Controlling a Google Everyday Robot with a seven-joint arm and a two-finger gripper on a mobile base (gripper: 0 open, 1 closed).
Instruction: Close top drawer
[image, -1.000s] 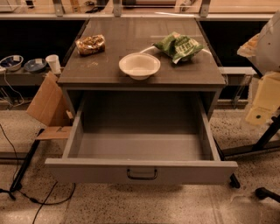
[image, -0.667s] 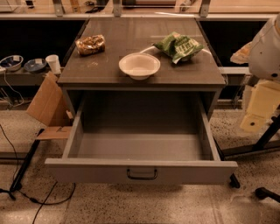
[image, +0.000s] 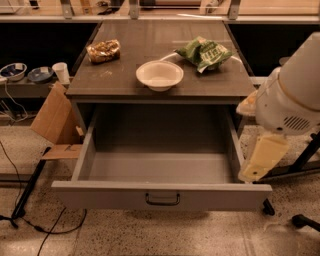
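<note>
The top drawer (image: 160, 196) is pulled far out of the grey cabinet. Its wide flat front panel faces me and carries a small dark handle (image: 162, 200) at its centre. The drawer's inside (image: 157, 165) holds nothing. My white arm (image: 292, 95) comes in from the right. Its cream lower part hangs down just outside the drawer's right wall, and my gripper (image: 252, 172) is at its low end near the drawer's right front corner. It is about level with the drawer's rim and well right of the handle.
On the cabinet top (image: 125, 85) lie a white bowl (image: 159, 75), a green chip bag (image: 204, 51) and a brown snack bag (image: 103, 50). A cardboard box (image: 52, 117) leans at the left. A paper cup (image: 61, 72) and dishes (image: 13, 71) stand further left. Cables run over the floor (image: 30, 220).
My arm has come further into view from the right, moving left and down toward the drawer's right side. The drawer has not moved.
</note>
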